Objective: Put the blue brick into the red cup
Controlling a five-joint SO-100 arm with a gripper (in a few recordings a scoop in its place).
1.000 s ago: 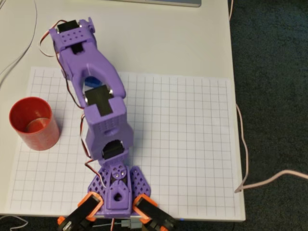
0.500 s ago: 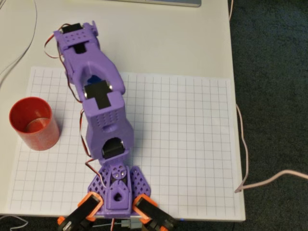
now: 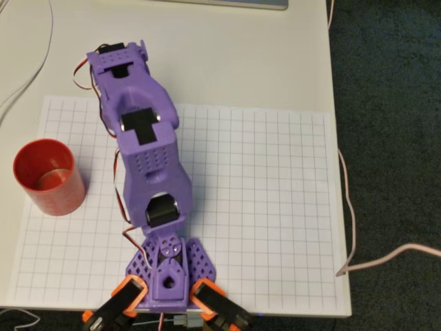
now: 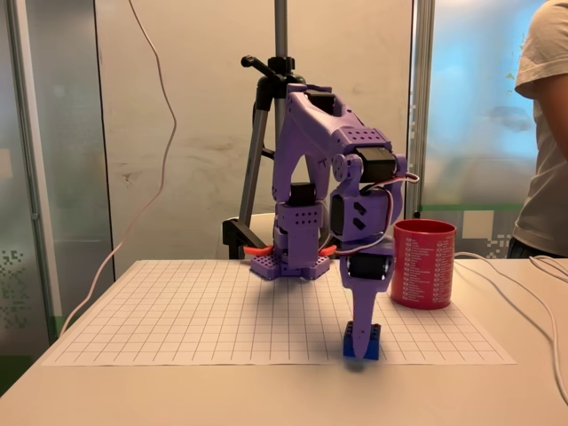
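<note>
The blue brick (image 4: 363, 343) lies on the grid sheet near its front edge in the fixed view. My purple gripper (image 4: 360, 325) points straight down onto it, fingertips down beside the brick. From this side I cannot see whether the jaws are apart or closed around the brick. The red cup (image 4: 423, 264) stands upright a little behind and to the right of the brick. In the overhead view the red cup (image 3: 47, 176) stands at the sheet's left edge, and the purple arm (image 3: 145, 141) reaches toward the sheet's far edge, covering the brick.
A white grid sheet (image 3: 262, 207) covers the table. Thin cables (image 3: 348, 200) run along the table's right edge and at the far left. A tripod (image 4: 266, 133) stands behind the arm base. A person (image 4: 546, 133) stands at the right edge of the fixed view.
In the overhead view the arm has drawn back slightly toward its base. The blue patch seen through the arm's opening is now covered.
</note>
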